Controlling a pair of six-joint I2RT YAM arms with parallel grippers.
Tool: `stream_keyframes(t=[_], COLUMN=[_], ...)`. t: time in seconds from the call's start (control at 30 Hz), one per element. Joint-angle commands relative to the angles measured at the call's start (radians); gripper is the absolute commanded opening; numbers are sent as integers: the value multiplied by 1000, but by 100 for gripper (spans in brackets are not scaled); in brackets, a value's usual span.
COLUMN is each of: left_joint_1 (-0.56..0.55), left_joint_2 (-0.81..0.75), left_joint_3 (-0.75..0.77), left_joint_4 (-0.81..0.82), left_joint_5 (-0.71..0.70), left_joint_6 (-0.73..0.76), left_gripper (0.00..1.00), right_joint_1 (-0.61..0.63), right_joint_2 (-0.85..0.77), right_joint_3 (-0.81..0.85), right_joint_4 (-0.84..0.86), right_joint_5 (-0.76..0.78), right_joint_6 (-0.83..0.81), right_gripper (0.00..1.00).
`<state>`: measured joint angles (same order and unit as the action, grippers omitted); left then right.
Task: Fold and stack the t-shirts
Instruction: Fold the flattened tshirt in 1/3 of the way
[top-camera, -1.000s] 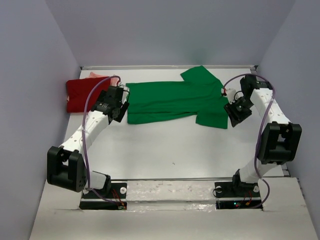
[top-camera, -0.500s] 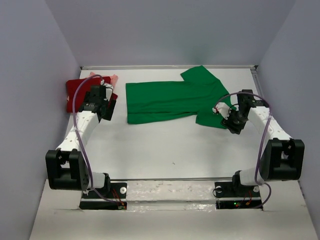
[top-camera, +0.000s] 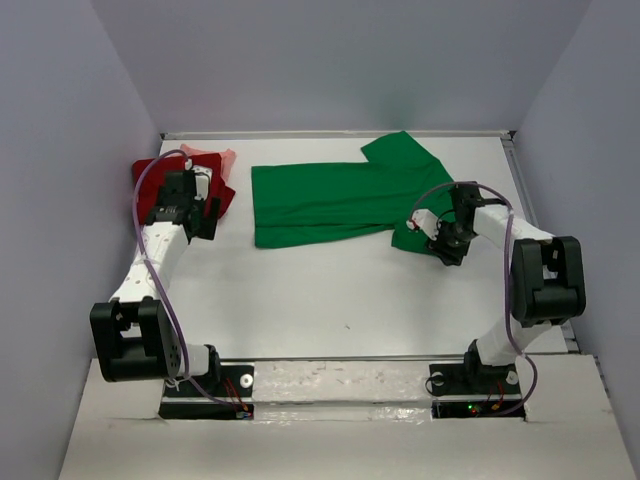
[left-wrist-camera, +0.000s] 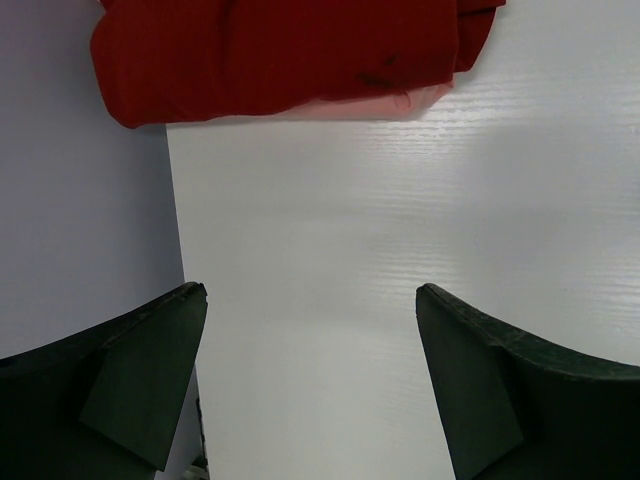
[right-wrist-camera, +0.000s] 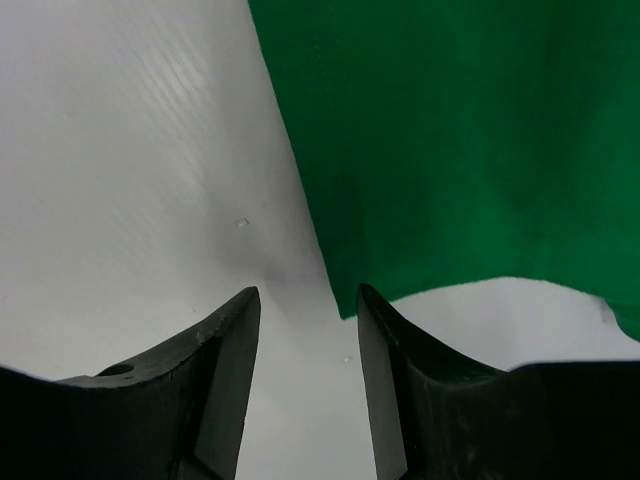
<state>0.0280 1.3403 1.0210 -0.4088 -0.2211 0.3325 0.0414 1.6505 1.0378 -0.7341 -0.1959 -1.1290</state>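
The right gripper (right-wrist-camera: 308, 300) has slid to the green t-shirt (right-wrist-camera: 450, 130), jaws narrowly parted, empty; the left gripper (left-wrist-camera: 310, 292) gapes wide.

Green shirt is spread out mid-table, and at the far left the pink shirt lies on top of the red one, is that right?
Not quite. The red shirt lies on top, with the pink shirt peeking out from under its edge, as the left wrist view shows. The green shirt is spread out mid-table.
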Motion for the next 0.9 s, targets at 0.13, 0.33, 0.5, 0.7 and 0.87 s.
stream_keyframes(t=[0.13, 0.33, 0.5, 0.7, 0.87], left_joint_1=[7, 7, 7, 7, 6], left_joint_2=[10, 23, 7, -1, -6], left_joint_3=[31, 48, 40, 28, 25], left_joint_4=[-12, -19, -21, -21, -19], left_joint_5=[19, 20, 31, 39, 35], left_joint_6=[-12, -15, -15, -15, -9], left_gripper=[99, 99, 99, 99, 99], right_joint_1=[41, 41, 87, 146, 169], right_joint_2=[41, 65, 84, 106, 138], right_joint_3=[70, 74, 107, 159, 188], right_joint_4=[-51, -44, -50, -45, -48], right_joint_5=[-36, -49, -68, -73, -71], right_joint_6=[23, 38, 64, 98, 110], right_gripper=[49, 49, 49, 49, 49])
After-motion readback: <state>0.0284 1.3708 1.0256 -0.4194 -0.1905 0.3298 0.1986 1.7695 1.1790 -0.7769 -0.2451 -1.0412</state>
